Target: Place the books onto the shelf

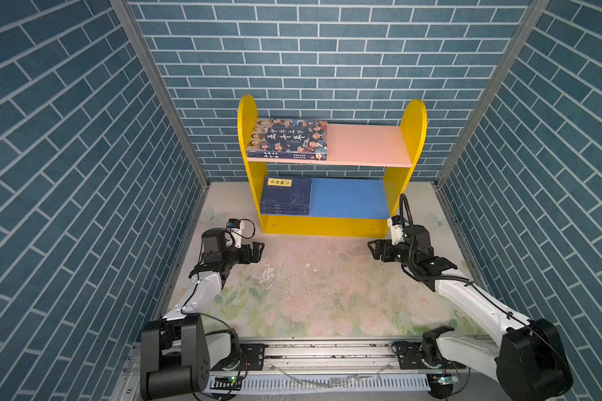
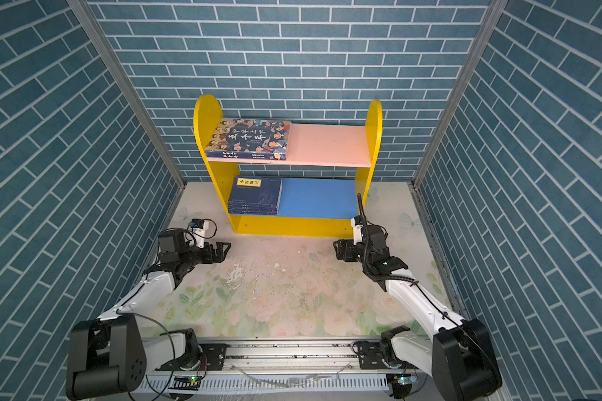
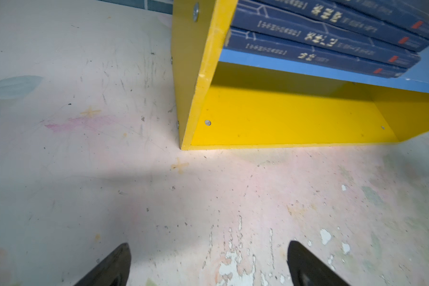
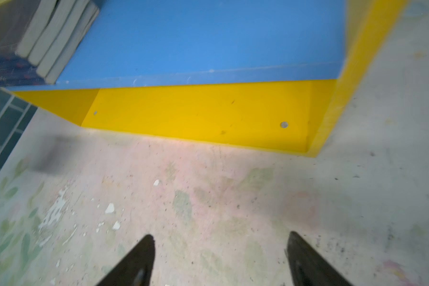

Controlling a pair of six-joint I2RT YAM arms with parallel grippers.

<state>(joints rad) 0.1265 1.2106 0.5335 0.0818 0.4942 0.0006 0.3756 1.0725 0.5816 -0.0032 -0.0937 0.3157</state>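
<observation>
Though chipped, glossy round-topped yellow shelf (image 1: 414,128)

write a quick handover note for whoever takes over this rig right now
Left gripper: open, empty, low before the yellow-sided wooden shelf. Right gripper: the same.
Thick book with cartoon faces: flat on its pink upper board.
Four thin navy books: stacked flat on its blue lower board.
Done: every book in view is shelved.
To do: likely nothing more.

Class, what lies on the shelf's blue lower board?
A stack of navy books at the blue lower board's left end. Only the top cover shows; the lower covers are hidden.
</observation>
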